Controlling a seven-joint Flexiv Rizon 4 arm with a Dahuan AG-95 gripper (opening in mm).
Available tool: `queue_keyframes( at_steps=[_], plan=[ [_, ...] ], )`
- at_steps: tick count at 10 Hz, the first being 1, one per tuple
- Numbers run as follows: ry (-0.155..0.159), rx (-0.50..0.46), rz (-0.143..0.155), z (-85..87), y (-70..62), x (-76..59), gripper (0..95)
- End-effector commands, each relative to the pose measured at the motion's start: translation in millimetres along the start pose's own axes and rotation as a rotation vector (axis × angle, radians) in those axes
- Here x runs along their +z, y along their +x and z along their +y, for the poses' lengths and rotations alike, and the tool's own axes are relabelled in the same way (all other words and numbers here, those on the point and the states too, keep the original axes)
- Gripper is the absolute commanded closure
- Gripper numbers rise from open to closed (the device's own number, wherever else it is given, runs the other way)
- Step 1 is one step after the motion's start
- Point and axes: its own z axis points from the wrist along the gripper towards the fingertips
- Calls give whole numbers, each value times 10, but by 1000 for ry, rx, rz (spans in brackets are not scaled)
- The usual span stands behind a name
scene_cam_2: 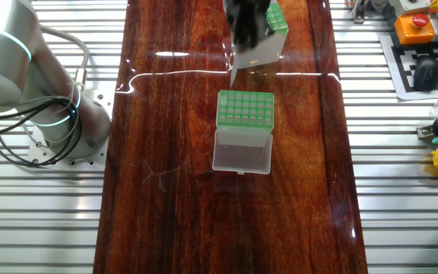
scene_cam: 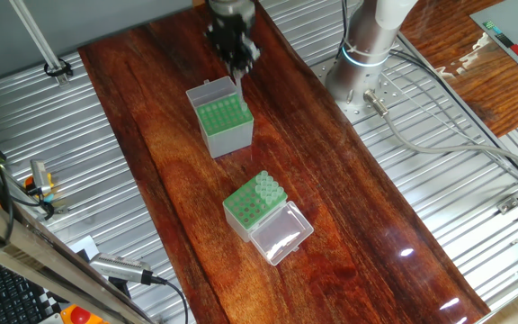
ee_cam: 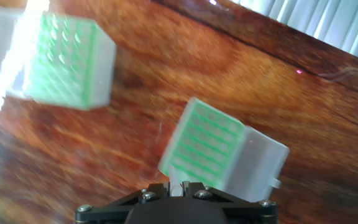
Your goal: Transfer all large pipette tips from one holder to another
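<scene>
My gripper [scene_cam: 238,61] is blurred with motion above the taller grey-sided holder [scene_cam: 221,126]. It is shut on a large pipette tip [scene_cam_2: 233,70], which hangs point down from the fingers. In the hand view the tip's pale collar [ee_cam: 178,185] sits between the gripper's [ee_cam: 179,185] jaws. The shorter green-topped box [scene_cam: 245,209] lies nearer the front, its clear lid [scene_cam: 281,234] folded open. Several tips [scene_cam: 269,187] stand in its far corner. The hand view has the short box [ee_cam: 61,59] at upper left and the tall holder [ee_cam: 207,146] just ahead of the jaws.
Both boxes stand on a dark wooden board [scene_cam: 349,225] laid over a ribbed metal table [scene_cam: 439,180]. The arm's base [scene_cam: 367,54] and cables [scene_cam: 439,144] are to the right. An orange button box [scene_cam_2: 417,27] and small parts lie off the board.
</scene>
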Motion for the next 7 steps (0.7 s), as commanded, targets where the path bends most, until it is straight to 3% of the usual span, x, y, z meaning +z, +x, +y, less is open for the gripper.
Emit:
queue_keyframes(
  at_steps=[1,2,5,7],
  plan=[
    [16,62,6,156,-83,11,950],
    [29,47,14,156,-83,11,950],
    [20,-81,1,156,-83,11,950],
    [-6,-101,-22,156,-83,11,950]
  ],
)
